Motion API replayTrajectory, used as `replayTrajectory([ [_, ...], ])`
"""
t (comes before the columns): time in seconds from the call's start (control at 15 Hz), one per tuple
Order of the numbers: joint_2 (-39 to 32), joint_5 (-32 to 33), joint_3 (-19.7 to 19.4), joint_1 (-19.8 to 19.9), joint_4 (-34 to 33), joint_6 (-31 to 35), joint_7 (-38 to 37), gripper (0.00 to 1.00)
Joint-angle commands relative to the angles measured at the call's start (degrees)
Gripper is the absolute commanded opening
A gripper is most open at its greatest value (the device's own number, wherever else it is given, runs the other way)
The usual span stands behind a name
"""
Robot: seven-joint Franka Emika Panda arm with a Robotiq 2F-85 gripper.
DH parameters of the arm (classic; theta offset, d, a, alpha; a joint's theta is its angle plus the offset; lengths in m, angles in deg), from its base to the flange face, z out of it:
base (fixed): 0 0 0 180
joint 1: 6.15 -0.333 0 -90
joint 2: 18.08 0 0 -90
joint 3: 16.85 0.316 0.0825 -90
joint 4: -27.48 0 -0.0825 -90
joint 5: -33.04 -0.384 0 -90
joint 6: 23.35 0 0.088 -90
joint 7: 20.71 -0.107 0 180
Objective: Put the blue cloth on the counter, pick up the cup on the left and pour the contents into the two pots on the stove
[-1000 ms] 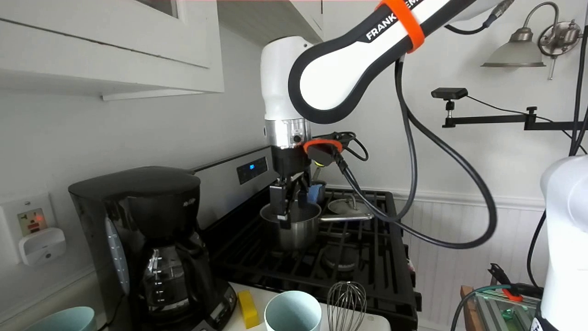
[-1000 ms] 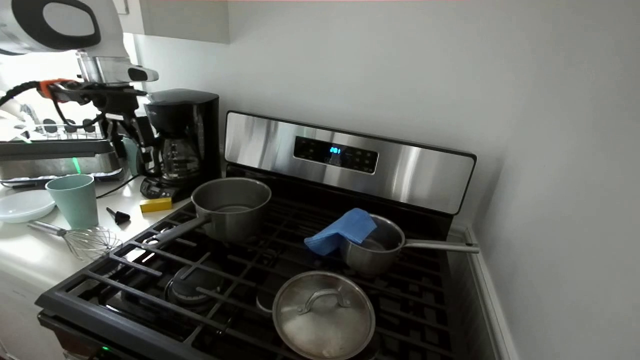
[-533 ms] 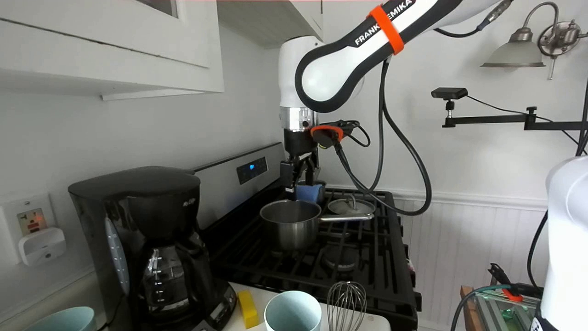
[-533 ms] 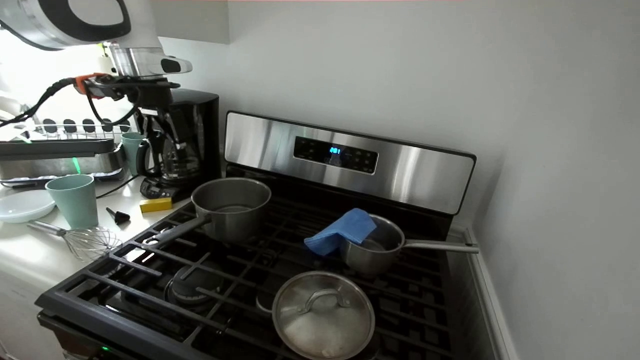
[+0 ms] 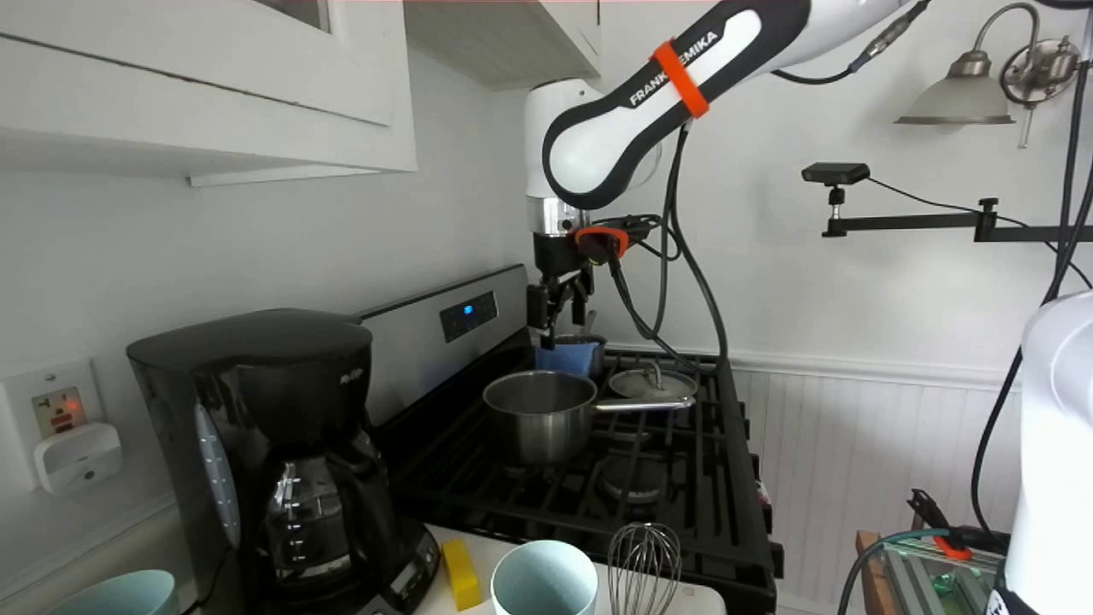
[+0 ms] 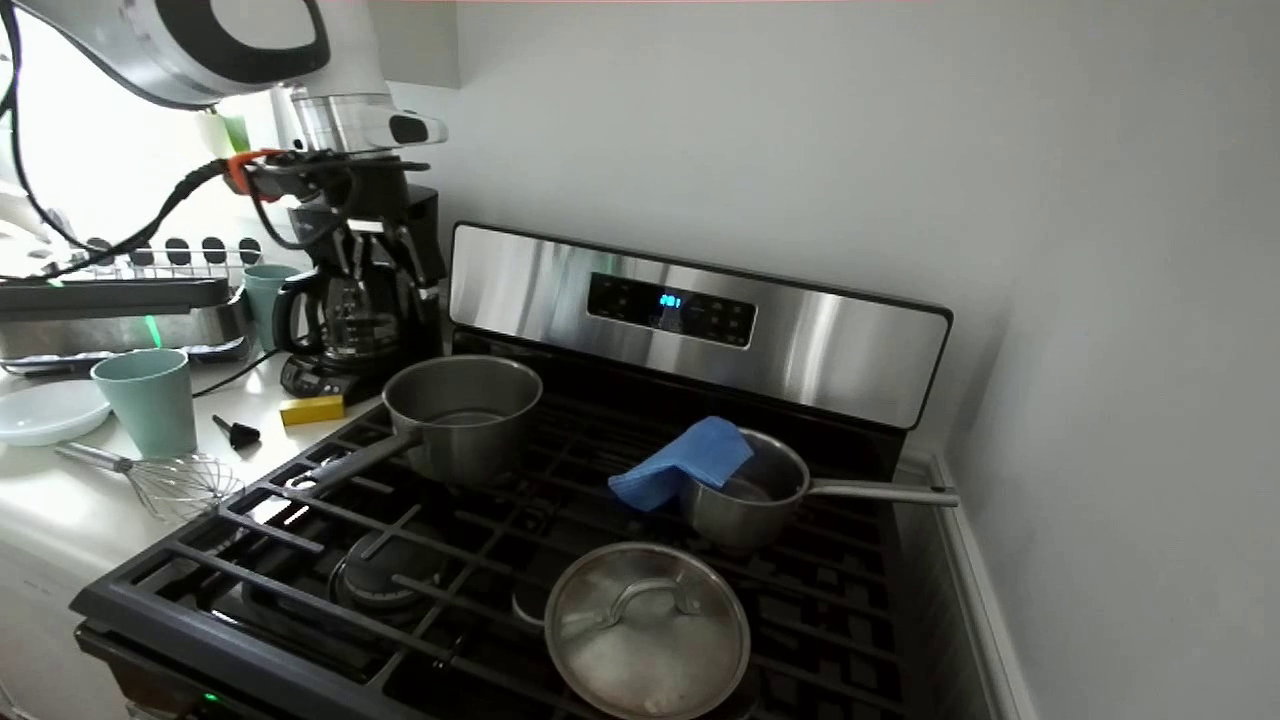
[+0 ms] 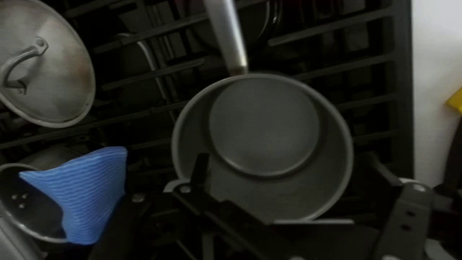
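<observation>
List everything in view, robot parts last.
Iron-grated stove: 1, black, centre
Round steel pots: 2, silver, on stove
Round steel lid: 1, silver, on stove
Soft fabric cloth: 1, blue, over one pot's rim
Flat worktop counter: 1, pale, beside stove
Tapered cups: 2, mint-green, counter
Wire whisk: 1, silver, counter
Oblong block: 1, yellow, counter
Shallow round dish: 1, white, counter
Small unclear object: 1, black, counter
Glass-jug coffee maker: 1, black, counter
Metal wire rack: 1, grey, counter
Boxy cabinet: 1, white, overhead
Outlet plate: 1, pale, wall
Dome lamp: 1, grey, far wall
Camera: 1, black, on boom
Jointed arm: 1, white-and-black, above stove
Gripper: 1, black, open above stove
</observation>
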Motion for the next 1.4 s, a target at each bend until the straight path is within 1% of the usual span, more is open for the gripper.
replayTrajectory([
  [0.0,-8.3,1.0,-3.5,2.6,-9.7,-0.4,4.0,1.00],
  [0.07,-10.5,0.4,-4.5,3.2,-11.7,0.1,5.7,1.00],
  [0.13,-12.3,0.7,-5.4,3.9,-13.7,0.3,5.4,1.00],
  [0.27,-15.8,-1.7,-6.7,5.3,-17.2,0.7,8.2,1.00],
  [0.4,-18.9,-3.3,-7.5,6.9,-19.8,2.8,10.8,1.00],
  [0.47,-20.8,-3.9,-7.6,7.6,-21.7,3.8,12.5,1.00],
  [0.67,-25.5,-8.2,-7.0,10.7,-24.9,8.2,18.9,1.00],
  [0.8,-29.1,-10.8,-6.4,12.7,-28.1,8.9,22.8,1.00],
  [0.93,-32.1,-12.4,-5.8,14.4,-31.5,7.6,25.2,1.00],
  [1.0,-33.5,-12.4,-5.8,14.9,-33.1,6.9,25.5,1.00],
  [1.07,-34.8,-11.2,-6.5,14.7,-34.5,5.8,24.1,1.00],
  [1.13,-36.1,-9.8,-7.5,14.2,-36.0,4.7,21.3,1.00],
  [1.33,-39.5,-8.3,-9.8,13.4,-39.6,2.4,13.7,1.00],
])
